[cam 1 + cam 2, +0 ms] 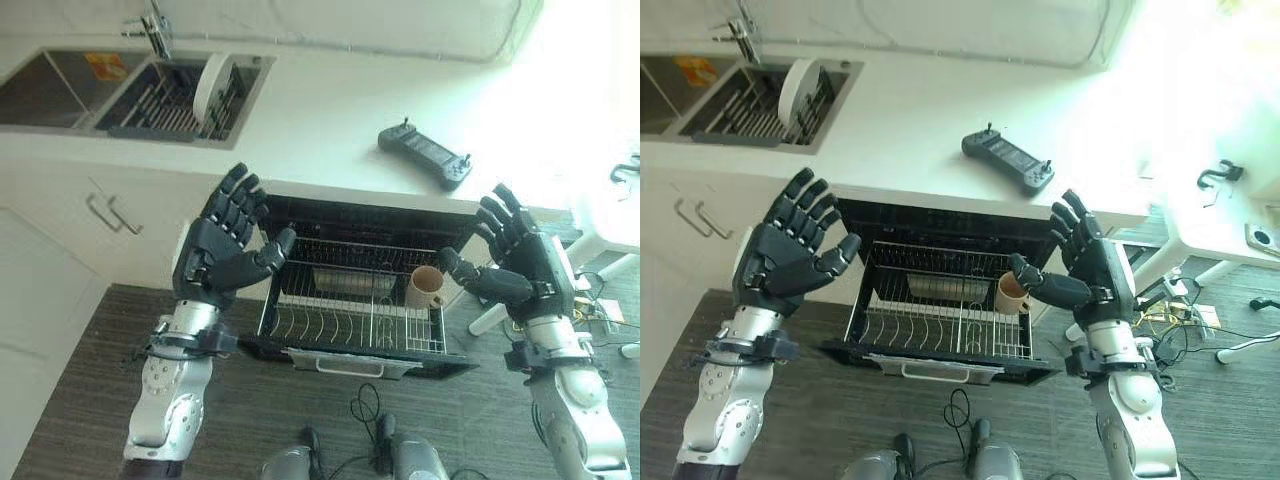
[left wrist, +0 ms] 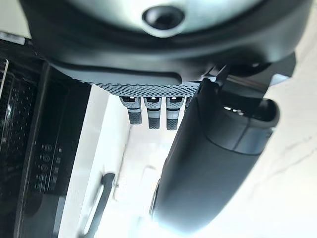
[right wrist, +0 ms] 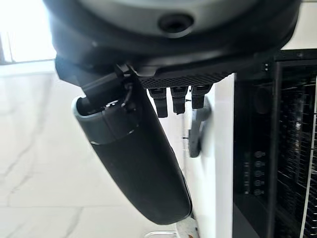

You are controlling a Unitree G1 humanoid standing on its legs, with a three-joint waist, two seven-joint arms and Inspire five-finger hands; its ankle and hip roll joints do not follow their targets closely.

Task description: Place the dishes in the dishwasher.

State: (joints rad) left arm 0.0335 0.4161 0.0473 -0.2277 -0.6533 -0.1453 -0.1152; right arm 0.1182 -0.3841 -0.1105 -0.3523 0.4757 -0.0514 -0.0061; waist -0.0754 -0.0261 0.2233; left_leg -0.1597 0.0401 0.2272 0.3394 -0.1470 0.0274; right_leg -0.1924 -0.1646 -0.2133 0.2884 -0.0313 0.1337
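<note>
The dishwasher under the white counter stands open with its wire rack pulled out. A beige mug stands upright at the rack's right side, and a metal dish lies further back in it. A white plate stands on edge in the sink's drying rack. My left hand is raised open, left of the rack. My right hand is raised open to the right of the mug. Both hold nothing.
A double sink with a tap is set in the counter at the far left. A black handheld controller lies on the counter above the dishwasher. Cabinet handles show at the left. A white table stands at the right.
</note>
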